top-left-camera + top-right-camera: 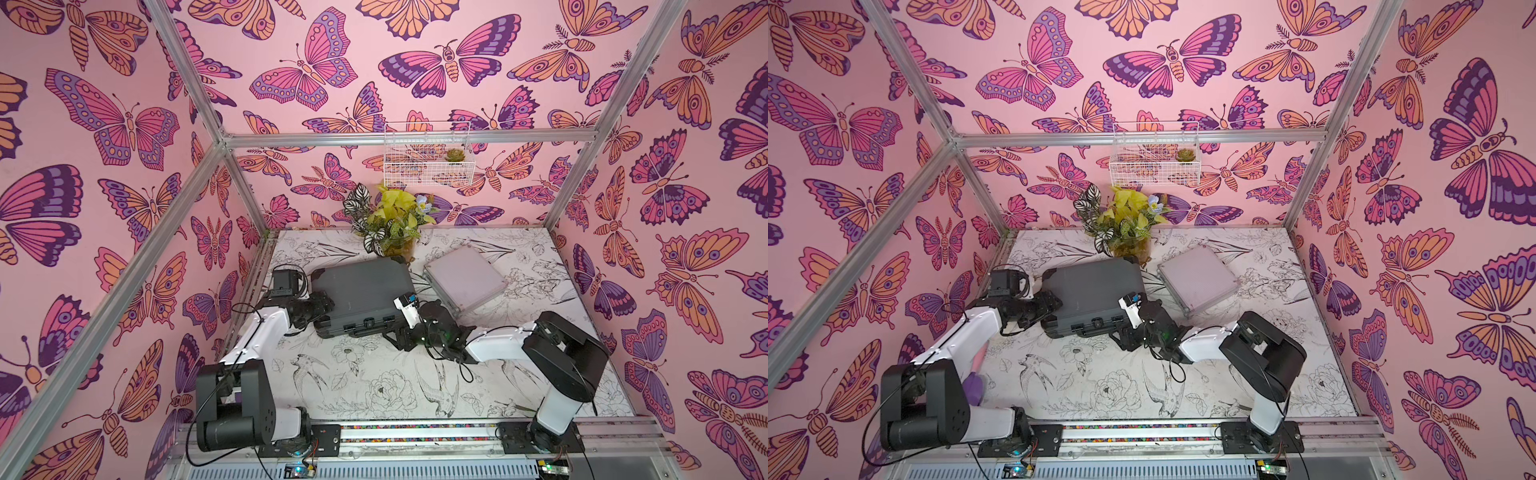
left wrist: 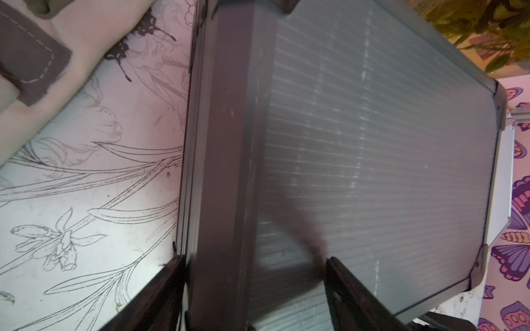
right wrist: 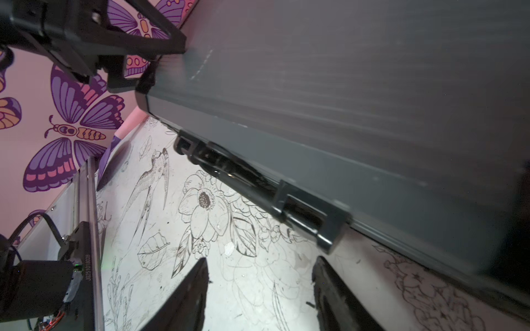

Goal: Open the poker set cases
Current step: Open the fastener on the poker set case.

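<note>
Black right fingers [image 3: 192,295] stand apart over the flowery bench [image 3: 243,275], holding nothing. Left fingers [image 2: 344,286] sit either side of the big dark grey ribbed plastic case [image 1: 361,286], mid-frame; squeezing or not, I cannot tell. Small silvery-pink metal case [image 1: 465,278] lies right of it.

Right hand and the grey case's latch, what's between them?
Only bare tabletop separates the right hand from the grey case latch, shown in the right wrist view.

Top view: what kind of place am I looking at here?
Likely a robot data-collection booth: aluminium frame lined with butterfly wallpaper, left arm and right arm bolted to a rail beside a table.
</note>
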Controlling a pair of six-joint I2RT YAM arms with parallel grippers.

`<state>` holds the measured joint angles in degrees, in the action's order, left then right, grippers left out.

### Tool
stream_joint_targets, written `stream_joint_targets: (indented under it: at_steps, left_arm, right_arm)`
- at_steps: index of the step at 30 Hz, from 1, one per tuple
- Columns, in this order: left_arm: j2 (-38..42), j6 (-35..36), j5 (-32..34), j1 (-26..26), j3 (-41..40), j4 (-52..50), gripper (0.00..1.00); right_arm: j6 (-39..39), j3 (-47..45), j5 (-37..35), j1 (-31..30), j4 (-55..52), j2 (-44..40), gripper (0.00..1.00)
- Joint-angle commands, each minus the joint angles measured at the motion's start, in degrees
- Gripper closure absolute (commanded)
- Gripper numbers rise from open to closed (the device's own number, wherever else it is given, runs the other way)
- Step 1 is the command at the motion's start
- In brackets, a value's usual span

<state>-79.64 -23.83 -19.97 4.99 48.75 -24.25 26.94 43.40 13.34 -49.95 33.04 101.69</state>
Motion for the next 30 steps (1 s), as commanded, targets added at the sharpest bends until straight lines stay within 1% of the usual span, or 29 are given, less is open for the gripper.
stream_joint_targets:
  at_steps: [1,5,10,18,24,30]
  left_arm:
    - [-3.13,-2.43,-5.11,-0.64,-0.85,-1.28,0.25]
    - [-3.16,-5.50,-7.46,-1.18,-1.65,-0.13,0.26]
    - [-2.37,-8.82,-8.20,-2.12,-3.22,1.77,0.26]
    - [-1.90,-13.58,-8.01,-5.94,-4.88,2.97,0.26]
    - [-0.66,-18.83,-7.75,-8.15,-8.28,5.93,0.26]
    - [0.67,-18.89,-5.99,-8.44,-9.57,5.97,0.26]
  right_arm:
    - [4.18,-1.35,1.56,1.52,3.64,2.13,0.40]
    - [4.93,-1.56,2.57,2.22,4.95,2.97,0.39]
    - [4.92,-1.73,2.56,2.75,5.88,3.38,0.39]
    - [5.68,-1.90,2.85,3.31,7.86,4.22,0.38]
    - [4.69,-3.72,5.02,3.81,12.13,4.07,0.35]
    - [4.27,-4.01,6.27,3.97,13.29,4.38,0.34]
